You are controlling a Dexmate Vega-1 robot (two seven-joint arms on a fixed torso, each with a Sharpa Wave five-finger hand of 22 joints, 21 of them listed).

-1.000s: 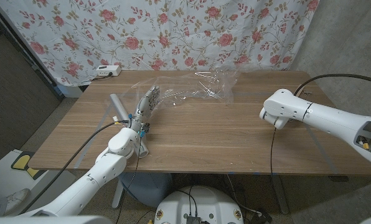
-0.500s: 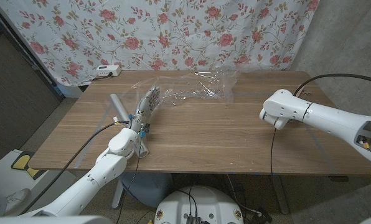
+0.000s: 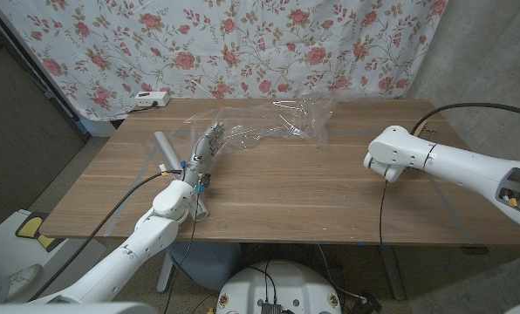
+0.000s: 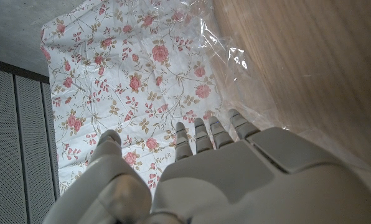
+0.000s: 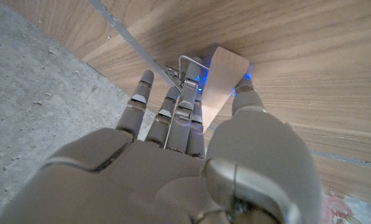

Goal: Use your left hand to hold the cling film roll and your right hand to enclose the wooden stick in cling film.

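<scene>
**Fig. 1.** Left to right across the head view. The cling film roll (image 3: 162,142), a grey tube, lies slantwise on the table's left part, running back under my left forearm. My left hand (image 3: 208,143) is released, fingers straight and apart, just beside the roll and not on it. Its fingertips (image 4: 201,127) reach toward the near edge of the loose cling film (image 3: 282,120), which sits crumpled and partly lifted at the far middle of the table. My right hand (image 3: 384,163) hangs well apart from the film. The right wrist view shows the wooden stick (image 5: 224,76), flat and pale, between its thumb and fingers, not yet gripped.

To do this step well, I judge that I should first set the left hand firmly on the roll so the sheet cannot drag. I would then carry the stick low onto a flat stretch of film and fold slowly, since the film will cling and bunch.

The wooden table (image 3: 286,196) has a brown grain. Behind it hangs a floral curtain (image 3: 242,44), with a white power strip (image 3: 147,100) at its foot. A dark panel (image 3: 16,131) stands to the left and a grey wall (image 3: 487,52) to the right.
</scene>
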